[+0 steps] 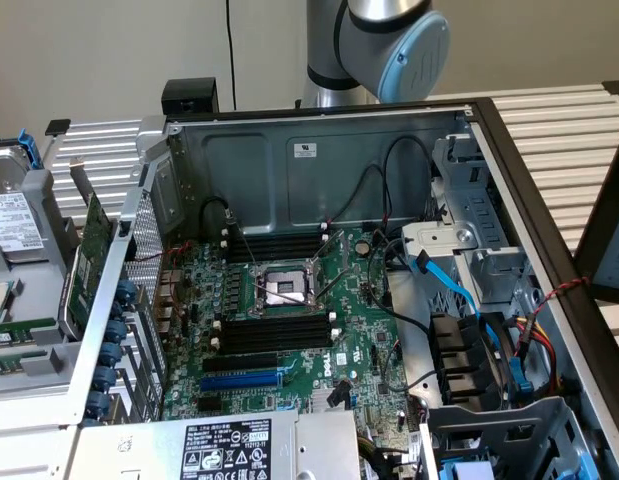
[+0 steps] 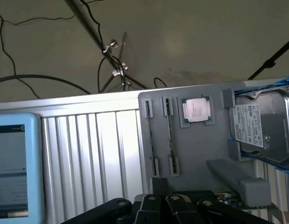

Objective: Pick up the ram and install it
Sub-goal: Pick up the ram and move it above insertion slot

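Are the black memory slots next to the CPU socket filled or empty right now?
Empty, by the exterior view: the black slots beside the CPU socket lie bare, with no green stick seated in them.

Even indoor light, soft faint shadows

A ribbed silver metal table [image 1: 559,125] carried everything. A flat grey tray [image 2: 200,154] lay directly on its ribs, and the open computer case [image 1: 259,170] sat just beside that tray, on the exterior view's right of it. A screen in a light-blue frame [image 2: 13,168] rested well apart from the tray, with bare ribs between.
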{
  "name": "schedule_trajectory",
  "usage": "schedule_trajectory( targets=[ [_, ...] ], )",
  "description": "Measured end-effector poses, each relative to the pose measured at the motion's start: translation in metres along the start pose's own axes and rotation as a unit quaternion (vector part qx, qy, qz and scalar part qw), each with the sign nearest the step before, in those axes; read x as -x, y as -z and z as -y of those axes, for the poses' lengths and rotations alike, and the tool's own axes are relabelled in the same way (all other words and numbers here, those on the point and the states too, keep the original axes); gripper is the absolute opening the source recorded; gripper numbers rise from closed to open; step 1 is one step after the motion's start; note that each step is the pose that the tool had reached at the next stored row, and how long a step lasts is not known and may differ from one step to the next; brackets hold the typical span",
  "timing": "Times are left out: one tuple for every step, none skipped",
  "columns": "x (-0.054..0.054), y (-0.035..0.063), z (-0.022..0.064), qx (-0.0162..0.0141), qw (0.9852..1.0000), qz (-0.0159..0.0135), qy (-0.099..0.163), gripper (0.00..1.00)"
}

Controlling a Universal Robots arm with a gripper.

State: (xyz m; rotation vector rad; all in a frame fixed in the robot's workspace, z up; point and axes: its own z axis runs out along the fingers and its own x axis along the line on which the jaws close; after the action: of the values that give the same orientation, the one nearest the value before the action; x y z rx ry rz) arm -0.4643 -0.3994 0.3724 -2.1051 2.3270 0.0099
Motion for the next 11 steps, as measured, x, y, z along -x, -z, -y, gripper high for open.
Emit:
schedule_trajectory(
  targets=[
    [0.0000, 0.0000, 0.0000, 0.0000, 1.0000, 0.0000, 0.000, 0.11],
    [0.0000, 0.0000, 0.0000, 0.0000, 1.0000, 0.0000, 0.000, 0.11],
    [0.0000, 0.0000, 0.0000, 0.0000, 1.0000, 0.0000, 0.000, 0.11],
    [0.0000, 0.0000, -0.0001, 0.0000, 1.0000, 0.0000, 0.000, 0.11],
    [0.0000, 0.0000, -0.0001, 0.0000, 1.0000, 0.0000, 0.000, 0.11],
    [0.0000, 0.0000, -0.0001, -0.0001, 1.0000, 0.0000, 0.000, 0.11],
    [0.0000, 0.0000, -0.0001, 0.0000, 1.0000, 0.0000, 0.000, 0.11],
    [0.0001, -0.0002, -0.0001, 0.0000, 1.0000, 0.0000, 0.001, 0.11],
    [0.0001, -0.0005, 0.0000, 0.0000, 1.0000, 0.0000, 0.001, 0.11],
    [0.0004, -0.0008, -0.0001, 0.0000, 1.0000, 0.0000, 0.002, 0.11],
    [0.0007, -0.0014, -0.0002, -0.0001, 1.0000, 0.0000, 0.002, 0.11]
  ],
)
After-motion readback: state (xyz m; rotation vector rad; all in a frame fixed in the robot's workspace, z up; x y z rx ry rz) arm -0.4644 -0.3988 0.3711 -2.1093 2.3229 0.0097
